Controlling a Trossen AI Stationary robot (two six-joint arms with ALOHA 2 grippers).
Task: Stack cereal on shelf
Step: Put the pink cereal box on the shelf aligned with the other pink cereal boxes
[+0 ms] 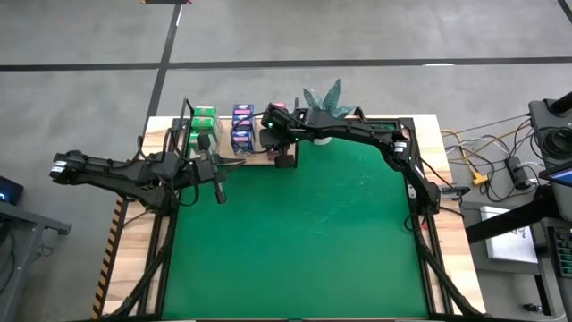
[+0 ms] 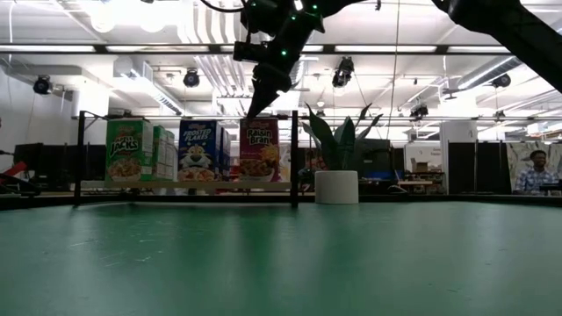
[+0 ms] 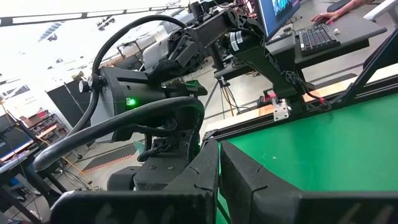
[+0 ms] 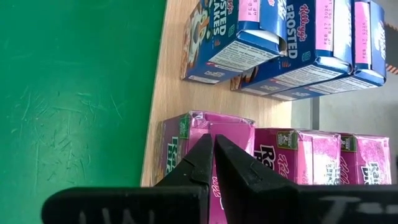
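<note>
The shelf [image 2: 184, 185], a light-wood board with black posts, stands at the table's far left. On it the cereal cartons rest on their bases in three rows: green [image 2: 130, 151], blue-and-white [image 2: 200, 151] and pink [image 2: 260, 149]. My right gripper [image 2: 254, 112] is shut and slants down from the right, its tips right over the top of the front pink carton [image 4: 186, 134]. My left gripper [image 1: 219, 190] waits shut, level and holding nothing, over the table's left side, nearer than the shelf. My right gripper's shut fingertips [image 4: 205, 149] stand at the top of the front pink carton [image 4: 239, 134], coming from above and the table's right. Whether they touch it or hover just over it I cannot tell.
A white pot with a green plant [image 2: 337, 186] stands just right of the shelf, under my right arm. The green felt [image 1: 295, 241] stretches toward the near edge. Black frame rails [image 1: 427, 241] run along the table's sides. A person sits in the room beyond the table.
</note>
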